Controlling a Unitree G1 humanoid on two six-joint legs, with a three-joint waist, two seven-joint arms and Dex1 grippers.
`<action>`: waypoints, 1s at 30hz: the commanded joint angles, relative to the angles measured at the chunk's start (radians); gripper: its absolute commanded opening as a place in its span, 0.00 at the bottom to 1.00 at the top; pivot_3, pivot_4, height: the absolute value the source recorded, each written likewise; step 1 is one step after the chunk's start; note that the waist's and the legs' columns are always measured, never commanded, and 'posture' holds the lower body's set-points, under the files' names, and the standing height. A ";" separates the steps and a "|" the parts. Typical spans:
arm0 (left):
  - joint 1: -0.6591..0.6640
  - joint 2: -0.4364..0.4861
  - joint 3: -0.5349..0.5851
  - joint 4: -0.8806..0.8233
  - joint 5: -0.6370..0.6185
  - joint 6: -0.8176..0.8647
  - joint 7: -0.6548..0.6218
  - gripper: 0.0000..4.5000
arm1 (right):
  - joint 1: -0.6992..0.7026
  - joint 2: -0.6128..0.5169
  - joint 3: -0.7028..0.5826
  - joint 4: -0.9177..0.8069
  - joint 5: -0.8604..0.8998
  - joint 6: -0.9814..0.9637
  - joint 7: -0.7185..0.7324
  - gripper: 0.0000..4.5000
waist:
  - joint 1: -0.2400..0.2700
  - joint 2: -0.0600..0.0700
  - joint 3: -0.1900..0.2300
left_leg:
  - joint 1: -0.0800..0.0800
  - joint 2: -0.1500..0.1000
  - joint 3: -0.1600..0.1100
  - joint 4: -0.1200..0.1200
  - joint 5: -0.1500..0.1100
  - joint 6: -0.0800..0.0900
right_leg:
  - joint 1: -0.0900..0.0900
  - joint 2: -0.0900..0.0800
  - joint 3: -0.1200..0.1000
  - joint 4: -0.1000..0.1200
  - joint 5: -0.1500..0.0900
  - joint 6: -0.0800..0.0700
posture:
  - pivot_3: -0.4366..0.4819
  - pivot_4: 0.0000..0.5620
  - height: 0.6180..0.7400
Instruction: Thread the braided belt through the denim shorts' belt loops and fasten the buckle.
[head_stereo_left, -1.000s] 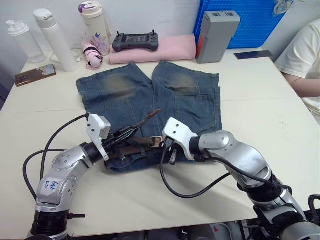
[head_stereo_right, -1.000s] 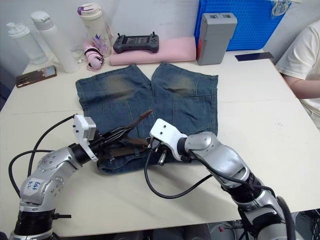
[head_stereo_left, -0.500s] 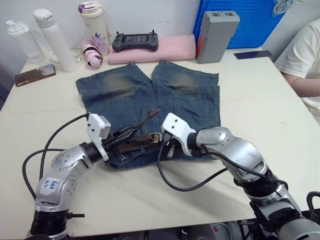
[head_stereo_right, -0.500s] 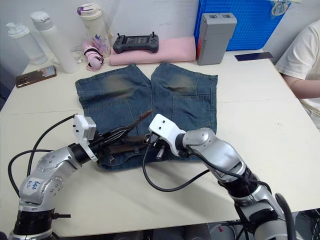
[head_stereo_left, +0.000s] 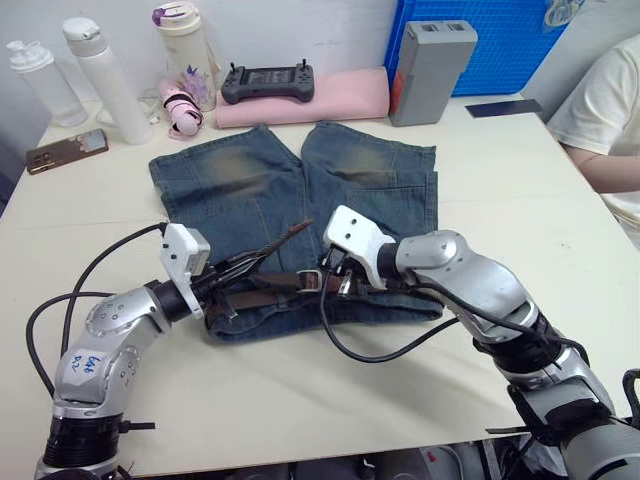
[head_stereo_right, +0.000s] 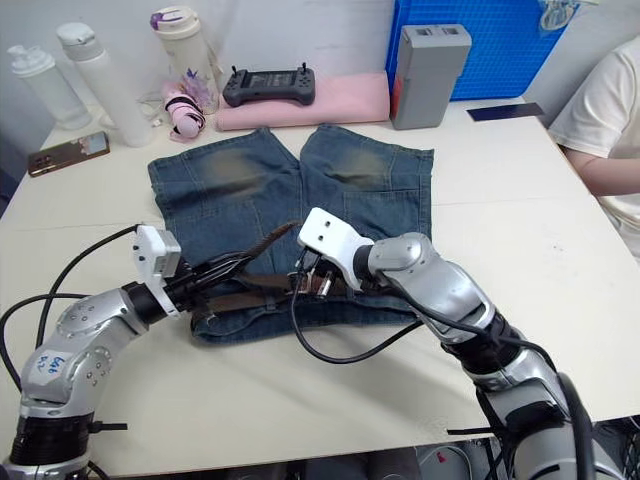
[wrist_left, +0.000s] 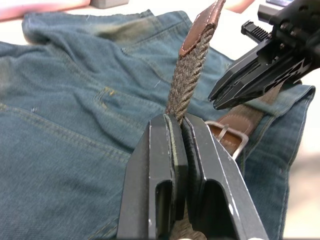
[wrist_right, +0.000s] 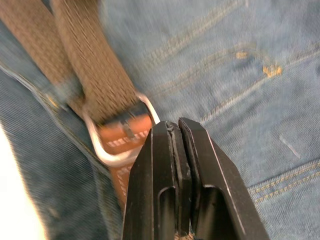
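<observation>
Now, left gripper (wrist_left: 175, 125): clamping the braided belt (wrist_left: 192, 65)'s tip.
Right gripper (wrist_right: 176, 131): fingers pressing together, hovering beside the buckle (wrist_right: 117, 137).

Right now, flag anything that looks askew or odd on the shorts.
The braided belt's tip sticks up off the denim shorts instead of lying along the waistband, pinched in the left tool. The right tool, shut, sits by the buckle.

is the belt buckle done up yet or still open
Not fastened. The braided belt's tip sticks up free, pinched in the left gripper, while the buckle lies on the denim shorts by the shut right gripper.
</observation>
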 joint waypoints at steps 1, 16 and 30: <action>-0.023 0.025 0.040 0.003 -0.018 -0.020 -0.022 0.00 | 0.027 0.014 0.026 -0.016 -0.022 -0.031 -0.007 0.06 | 0.000 0.000 0.000 | 0.000 0.000 0.000 0.000 0.000 0.000 | 0.000 0.000 0.000 0.000 0.000 0.000 | 0.48 0.27 0.71; -0.062 0.041 0.026 0.051 -0.011 -0.012 -0.060 0.00 | 0.063 0.011 0.010 -0.125 -0.001 0.067 -0.010 0.06 | 0.001 0.000 0.000 | 0.000 0.000 0.000 0.000 0.000 0.000 | 0.000 0.000 0.000 0.000 0.000 0.000 | 0.48 0.27 0.71; -0.070 0.026 0.014 0.055 -0.004 -0.022 -0.053 0.00 | 0.039 0.082 0.022 -0.138 0.057 0.087 0.021 0.06 | 0.001 0.000 0.000 | 0.000 0.000 0.000 0.000 0.000 0.000 | 0.000 0.000 0.000 0.000 0.000 0.000 | 0.48 0.27 0.71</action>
